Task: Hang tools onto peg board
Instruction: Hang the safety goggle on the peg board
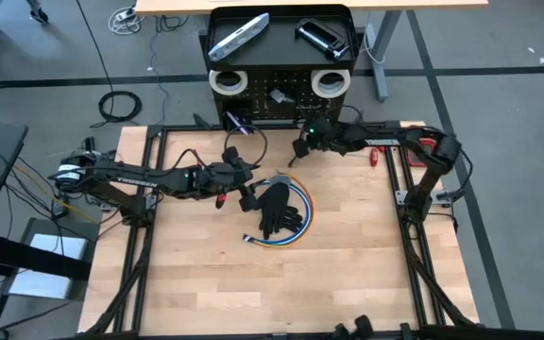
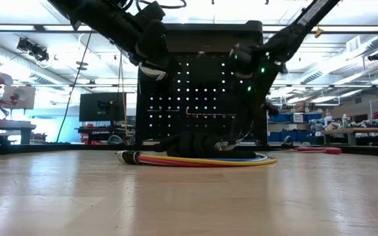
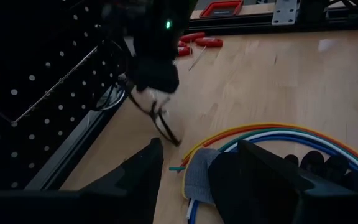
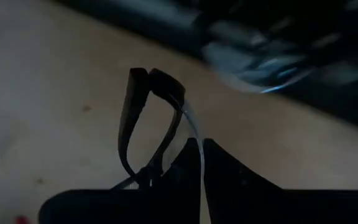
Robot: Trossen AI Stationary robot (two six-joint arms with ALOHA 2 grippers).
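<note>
Jaws of the right gripper (image 4: 201, 149) are shut on safety glasses (image 4: 148, 118), held just off the peg board (image 1: 281, 90) at twelve o'clock. Hanging is judged next: a peg must be met. Left gripper (image 1: 244, 194) is held part open, empty, beside gloves (image 1: 280, 210).

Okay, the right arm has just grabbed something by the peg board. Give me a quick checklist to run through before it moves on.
1. Grip: the right gripper has its jaws shut on what look like dark-framed glasses. Ok.
2. Glasses lifted off the table: they hang from the gripper, but the lower tip may touch the wood. Cannot tell.
3. Free hook on the peg board within reach: cannot tell.
4. Left gripper out of the way: open, over the glove and cable coil, apart from the right one. Ok.
</note>
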